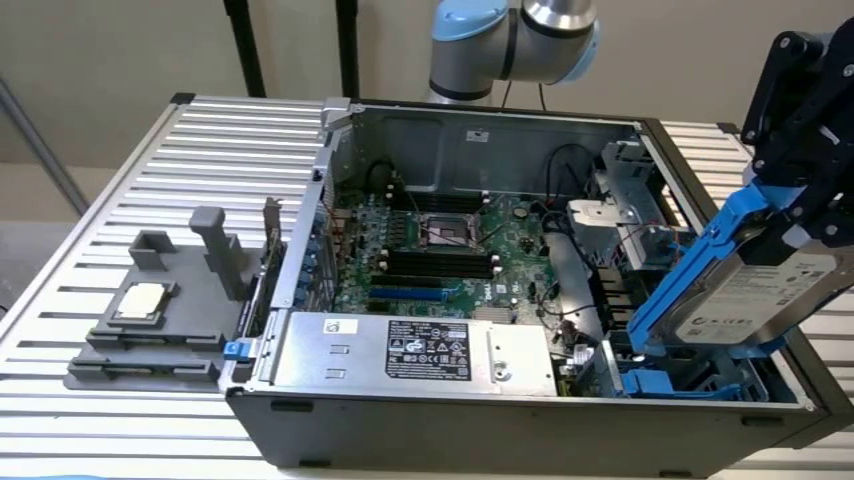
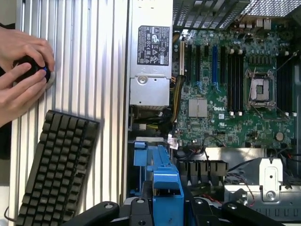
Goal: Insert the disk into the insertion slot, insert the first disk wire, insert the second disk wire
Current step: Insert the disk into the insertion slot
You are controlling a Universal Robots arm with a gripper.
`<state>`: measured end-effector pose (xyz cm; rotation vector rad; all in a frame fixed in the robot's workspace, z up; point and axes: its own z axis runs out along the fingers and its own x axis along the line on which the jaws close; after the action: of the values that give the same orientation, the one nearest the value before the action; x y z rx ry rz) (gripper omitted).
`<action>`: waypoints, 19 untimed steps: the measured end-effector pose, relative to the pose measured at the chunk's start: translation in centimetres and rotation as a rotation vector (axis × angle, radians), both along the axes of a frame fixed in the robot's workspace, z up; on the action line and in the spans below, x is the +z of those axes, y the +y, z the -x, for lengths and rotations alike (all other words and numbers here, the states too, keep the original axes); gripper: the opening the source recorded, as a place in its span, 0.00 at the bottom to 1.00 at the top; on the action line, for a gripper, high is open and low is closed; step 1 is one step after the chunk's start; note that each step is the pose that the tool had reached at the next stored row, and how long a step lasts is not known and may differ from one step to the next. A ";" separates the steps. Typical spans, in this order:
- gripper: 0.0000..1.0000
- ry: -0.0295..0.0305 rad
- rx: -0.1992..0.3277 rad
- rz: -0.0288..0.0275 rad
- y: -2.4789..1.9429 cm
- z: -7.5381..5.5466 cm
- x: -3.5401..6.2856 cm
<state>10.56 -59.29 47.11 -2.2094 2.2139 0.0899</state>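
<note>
- Bright, even, diffuse light; shadows soft and faint.
- Ribbed table (image 1: 120,180) gives pale glare along its slats.
- Case interior (image 1: 454,150) dimmer beneath its walls; the disk (image 1: 754,290) is well lit.

Silver-grey metal hard drive in blue plastic carrier (image 1: 747,290), white label (image 1: 754,295) print too small to read, upper end hidden by black gripper (image 1: 798,225) cropped at the exterior view's right, person's cropped hands (image 2: 19,89) covering a small dark object (image 2: 29,63), unidentifiable.
</note>
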 end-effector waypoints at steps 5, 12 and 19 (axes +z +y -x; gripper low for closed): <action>0.33 -0.0014 0.002 -0.0086 0.00 0.0 -0.62; 0.33 -0.0014 0.003 -0.0124 -0.20 0.0 -1.20; 0.33 -0.0014 0.006 -0.0140 -0.36 0.0 -1.74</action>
<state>10.54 -59.65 45.36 -2.2084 2.1992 0.1035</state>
